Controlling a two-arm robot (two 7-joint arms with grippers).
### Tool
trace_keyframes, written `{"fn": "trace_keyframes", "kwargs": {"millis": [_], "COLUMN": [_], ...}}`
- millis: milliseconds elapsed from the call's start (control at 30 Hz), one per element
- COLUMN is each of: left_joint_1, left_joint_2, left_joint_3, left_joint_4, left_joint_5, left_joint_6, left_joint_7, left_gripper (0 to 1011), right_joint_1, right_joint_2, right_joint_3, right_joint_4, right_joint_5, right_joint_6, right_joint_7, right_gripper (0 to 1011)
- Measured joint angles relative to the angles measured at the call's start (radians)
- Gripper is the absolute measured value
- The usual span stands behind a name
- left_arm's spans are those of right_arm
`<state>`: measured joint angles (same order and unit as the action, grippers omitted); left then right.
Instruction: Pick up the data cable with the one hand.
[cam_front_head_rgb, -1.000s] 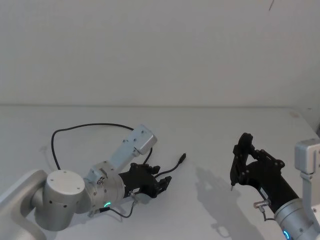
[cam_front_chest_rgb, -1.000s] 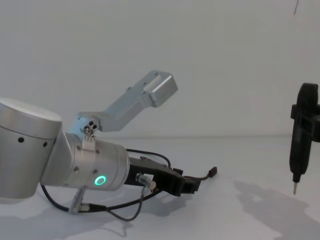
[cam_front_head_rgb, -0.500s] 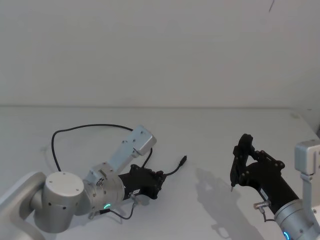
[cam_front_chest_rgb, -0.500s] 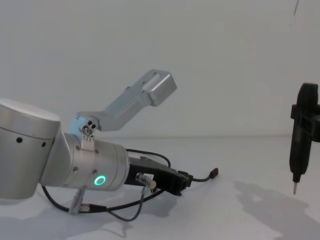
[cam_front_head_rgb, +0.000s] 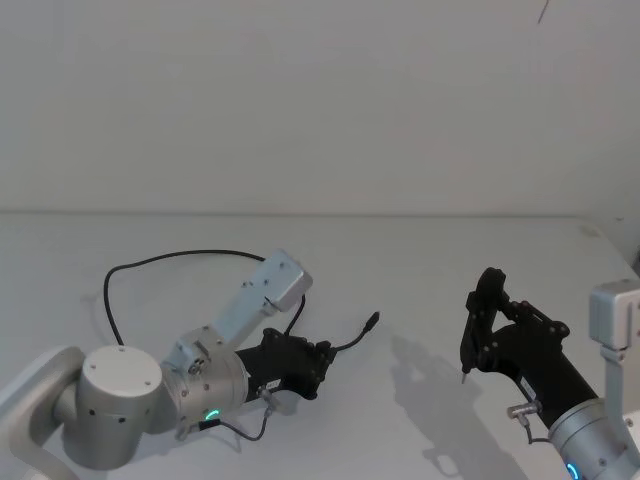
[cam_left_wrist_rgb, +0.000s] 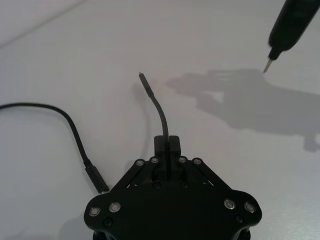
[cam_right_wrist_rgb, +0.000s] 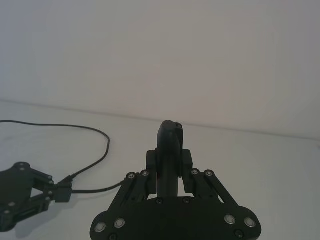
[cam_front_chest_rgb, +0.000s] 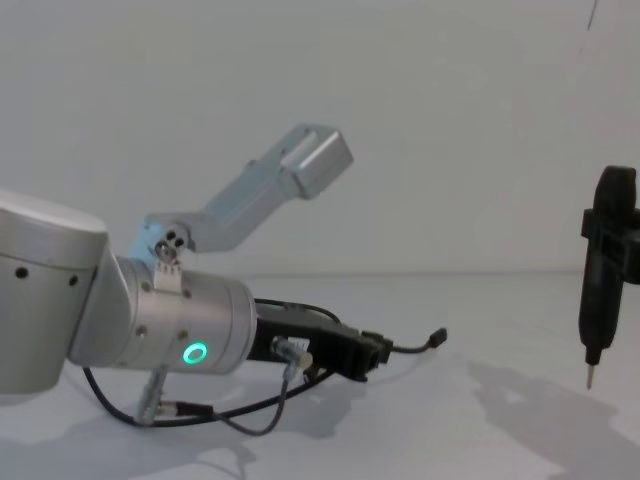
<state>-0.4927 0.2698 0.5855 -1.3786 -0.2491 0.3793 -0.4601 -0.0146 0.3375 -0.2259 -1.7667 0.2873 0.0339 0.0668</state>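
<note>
My left gripper (cam_front_head_rgb: 322, 358) sits low over the matte white table (cam_front_head_rgb: 420, 270), left of centre. Its black angular jaws are pinched narrow on the data cable (cam_front_head_rgb: 170, 256). In the left wrist view the thin, smooth black cord (cam_left_wrist_rgb: 161, 112) runs out from between the closed fingertips (cam_left_wrist_rgb: 173, 144) in a gentle curve and ends in a small slim plug. From the chest view that plug end (cam_front_chest_rgb: 437, 337) sticks out forward of the gripper and looks raised a little above the surface. The rest of the cord lies in a wide loose loop on the table behind the arm's silver cylinder, where a green ring light glows. Its other plug rests on the surface just beside the gripper body. My right gripper (cam_front_head_rgb: 468, 352) hangs above the table on the right, well apart from the cord. It is black, and its jaws are closed on a black pen-like tool with a slim pointed pale tip aimed down
</note>
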Motion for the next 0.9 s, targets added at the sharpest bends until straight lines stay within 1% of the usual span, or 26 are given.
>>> {"fn": "trace_keyframes", "kwargs": {"millis": [233, 500, 667, 900], "left_joint_1": [0.002, 0.002, 0.002, 0.002], "left_joint_2": [0.019, 0.060, 0.081, 0.102], "left_joint_3": [-0.011, -0.022, -0.027, -0.032], "left_joint_4": [-0.040, -0.089, -0.113, -0.135], "left_joint_5": [-0.023, -0.056, -0.074, -0.090], "left_joint_6": [-0.014, -0.023, -0.024, -0.025], "left_joint_7": [-0.034, -0.097, -0.125, -0.153], "left_gripper": [38, 38, 38, 38], "right_joint_1": [0.000, 0.000, 0.001, 0.016], "right_joint_2": [0.000, 0.000, -0.001, -0.008], "right_joint_3": [0.000, 0.000, 0.000, -0.005], "right_joint_4": [0.000, 0.000, 0.000, 0.004], "right_joint_5": [0.000, 0.000, 0.000, -0.006], "right_joint_6": [0.000, 0.000, 0.000, -0.020], "right_joint_7": [0.000, 0.000, 0.000, 0.012], "right_gripper": [279, 279, 279, 279]}}
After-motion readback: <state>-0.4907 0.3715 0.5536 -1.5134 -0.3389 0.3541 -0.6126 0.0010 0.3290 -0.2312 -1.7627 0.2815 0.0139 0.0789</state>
